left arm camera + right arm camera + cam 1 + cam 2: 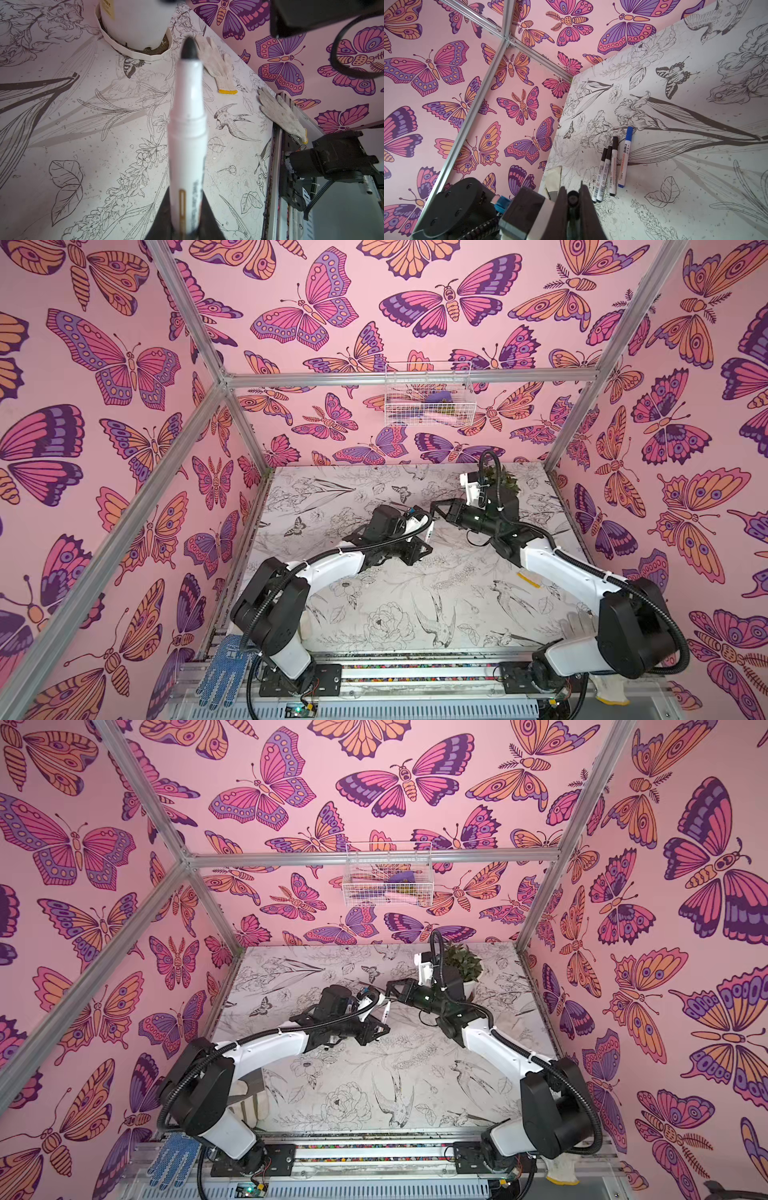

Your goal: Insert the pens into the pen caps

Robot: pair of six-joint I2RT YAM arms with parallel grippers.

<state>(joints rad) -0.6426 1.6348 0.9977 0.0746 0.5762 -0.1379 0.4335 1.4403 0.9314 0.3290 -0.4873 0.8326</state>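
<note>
PEN MEETS CAP: The left gripper (186,193) pinches a white pen (187,135) by its labelled lower barrel. Its jaws are pressed tight to either side, and the bare dark tip juts well ahead of the fingertips. Opposite, the right gripper (573,192) is clamped on a small black cap (573,199), seen end-on between its jaws; whether the open mouth faces outward is hard to make out. In both top views the two grippers face each other above mid-table, the pen close to the right gripper's nose but apparently not touching it. Beyond the right gripper, four capped pens (613,168) lie side by side on the table (695,187), three black-topped and one blue. The held pen looks light, stiff and smooth-sided, likely to pivot or slide in a narrow pinch, so a hold on the barrel, clear of the stepped collar, suits it. The cap, a short hollow tube, probably wants a straight push along the pen's axis to seat.
</note>
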